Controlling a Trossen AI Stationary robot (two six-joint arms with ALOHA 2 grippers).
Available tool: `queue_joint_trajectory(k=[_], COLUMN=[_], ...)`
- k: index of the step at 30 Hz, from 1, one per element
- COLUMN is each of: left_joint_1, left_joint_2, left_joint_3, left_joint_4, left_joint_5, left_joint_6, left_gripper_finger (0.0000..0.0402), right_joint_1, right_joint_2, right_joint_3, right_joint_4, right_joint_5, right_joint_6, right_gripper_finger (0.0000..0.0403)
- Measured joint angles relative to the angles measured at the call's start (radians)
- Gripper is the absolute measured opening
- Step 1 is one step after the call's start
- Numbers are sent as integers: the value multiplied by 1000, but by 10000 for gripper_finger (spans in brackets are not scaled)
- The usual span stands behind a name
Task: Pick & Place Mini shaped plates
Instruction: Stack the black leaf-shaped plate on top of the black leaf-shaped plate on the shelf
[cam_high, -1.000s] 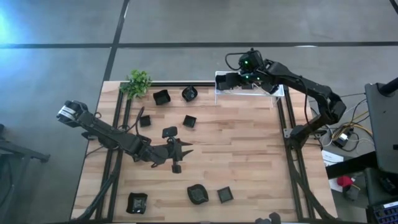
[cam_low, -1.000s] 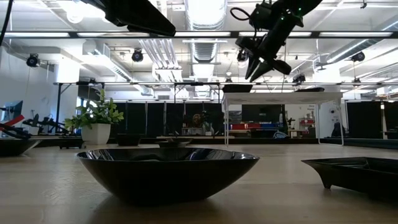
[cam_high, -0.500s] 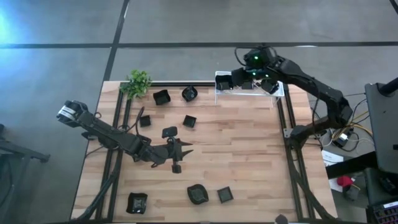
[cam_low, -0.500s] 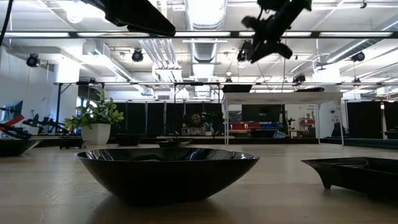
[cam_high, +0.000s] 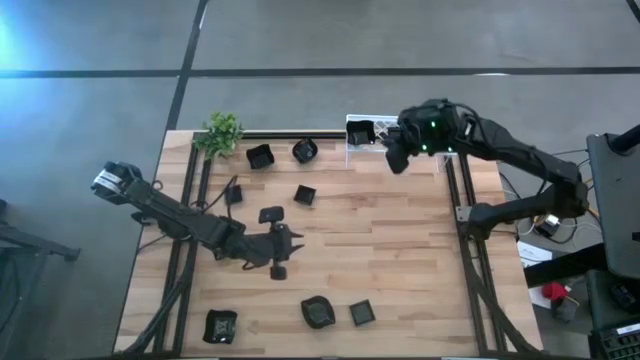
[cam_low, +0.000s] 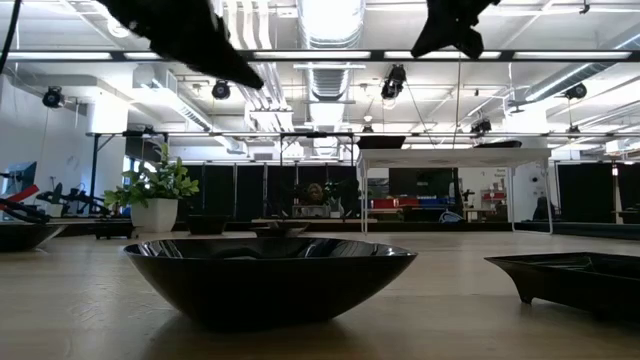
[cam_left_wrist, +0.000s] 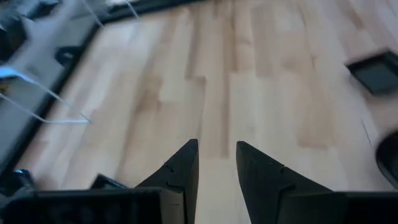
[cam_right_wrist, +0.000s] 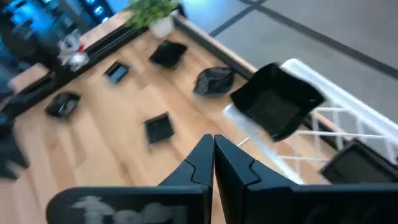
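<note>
Plates (cam_high: 305, 194) lie scattered over the wooden surface (cam_high: 400, 250): a few near the green plant (cam_high: 221, 132) at the far edge, some mid-board, three along the near edge. Left pincer (cam_high: 281, 252) hovers low over the middle, its fingers (cam_left_wrist: 183, 168) parted with bare wood between them, gripping nothing, a small dark plate (cam_high: 271, 213) just beside it. Over at the far right, two square plates sit in the white rack (cam_high: 352, 135), and the right pincer (cam_high: 395, 160) hangs above the rack's edge, fingers pressed tight together and empty.
</note>
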Motion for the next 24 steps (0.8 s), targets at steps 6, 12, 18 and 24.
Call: queue_joint_trajectory(k=[6,12,18,24], left_joint_1=[0,0,0,0], left_joint_2=[45,129,243,345], left_joint_3=[-1,-1,-1,7], left_joint_4=[-3,71,234,304], left_joint_5=[156,321,474,532], left_joint_6=[40,83,60,-12], left_gripper_finger=[103,103,103,103], right_joint_1=[115,211,257,274], right_joint_2=[-27,-31,-29,-30], right_joint_3=[-29,-45,-68,-83], right_joint_4=[0,1,5,6], right_joint_5=[2,2,2,2], right_joint_6=[-70,-104,-104,-98], right_gripper_finger=[11,11,11,11])
